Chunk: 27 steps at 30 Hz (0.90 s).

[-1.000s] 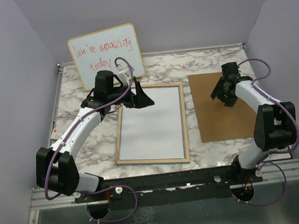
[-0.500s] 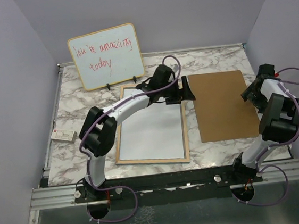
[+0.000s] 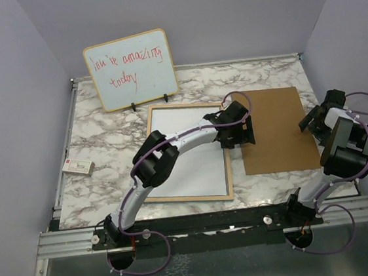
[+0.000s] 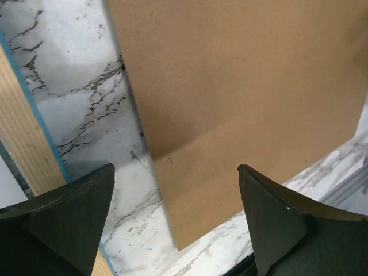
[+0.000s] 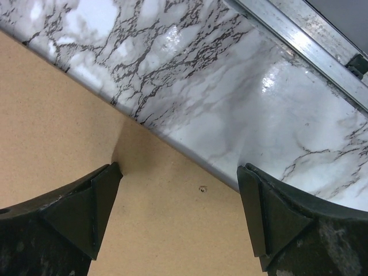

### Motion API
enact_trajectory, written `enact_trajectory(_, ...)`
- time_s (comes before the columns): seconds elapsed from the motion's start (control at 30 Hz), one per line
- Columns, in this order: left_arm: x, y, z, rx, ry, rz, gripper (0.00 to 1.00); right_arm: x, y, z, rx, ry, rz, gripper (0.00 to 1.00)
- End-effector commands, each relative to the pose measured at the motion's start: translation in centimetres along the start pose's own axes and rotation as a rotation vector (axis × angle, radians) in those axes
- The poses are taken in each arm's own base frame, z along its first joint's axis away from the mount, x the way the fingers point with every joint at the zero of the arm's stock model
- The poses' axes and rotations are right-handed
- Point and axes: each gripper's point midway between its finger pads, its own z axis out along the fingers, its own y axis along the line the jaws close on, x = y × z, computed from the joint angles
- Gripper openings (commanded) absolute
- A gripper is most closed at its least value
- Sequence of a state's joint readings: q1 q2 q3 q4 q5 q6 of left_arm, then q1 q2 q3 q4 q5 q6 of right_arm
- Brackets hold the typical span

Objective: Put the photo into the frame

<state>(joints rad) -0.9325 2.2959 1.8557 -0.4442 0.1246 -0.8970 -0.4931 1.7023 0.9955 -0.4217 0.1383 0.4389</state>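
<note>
1. The left arm stretches across the frame [image 3: 189,197], and the left gripper [image 3: 243,133] hangs over the left edge of the brown board [image 3: 279,134].
2. The right gripper [image 3: 311,123] hangs over the board's right edge.
3. Both jaws are wide open and hold nothing.
4. The frame lies flat on the table [image 3: 104,133], wood side up, just left of the left jaws.

We see a white-and-grey marble-patterned tabletop [image 5: 230,115] that looks smooth and glossy, with bright patches of glare. The flat brown backing board [image 4: 241,86] looks like matt fibreboard, faintly grainy. The large rectangular picture frame [image 4: 23,144] shows light wood with fine straight grain and a blue painted edge. The left gripper [image 4: 175,184] has dark fingers [image 4: 63,213] of matt plastic. The grey rail [image 5: 299,40] looks like brushed metal.
</note>
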Motion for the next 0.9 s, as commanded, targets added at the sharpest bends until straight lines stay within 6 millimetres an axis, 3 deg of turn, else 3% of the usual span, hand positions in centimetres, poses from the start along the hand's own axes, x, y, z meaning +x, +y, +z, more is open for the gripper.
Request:
enact_trajectory(0.0, -0.6, 0.8, 0.5, -0.093, -0.061, -0.021, 0.91, 1.8, 0.3, 0.5, -0.073, 0.029, -0.04, 0.94)
enact_trajectory(0.23, 0.1, 1.3, 2.1, -0.149, -0.051, -0.041, 0.92, 4.2, 1.2, 0.1, -0.161, 0.105, -0.046, 0.94)
enact_trajectory(0.43, 1.4, 1.4, 3.6, -0.146, 0.012, -0.06, 0.92, 4.9, 1.6, -0.3, -0.19, 0.133, -0.031, 0.94)
enact_trajectory(0.57, 2.7, -0.1, 4.3, -0.073, 0.094, -0.068, 0.88, 6.0, 2.7, -0.5, -0.258, 0.186, -0.006, 0.93)
enact_trajectory(0.7, 2.3, -2.4, 4.0, 0.023, 0.11, -0.054, 0.8, 8.6, 3.8, -1.0, -0.326, 0.304, 0.051, 0.91)
enact_trajectory(0.87, -0.7, -8.0, 0.4, 0.2, 0.049, 0.107, 0.72, 10.2, 3.9, -2.2, -0.356, 0.343, 0.087, 0.9)
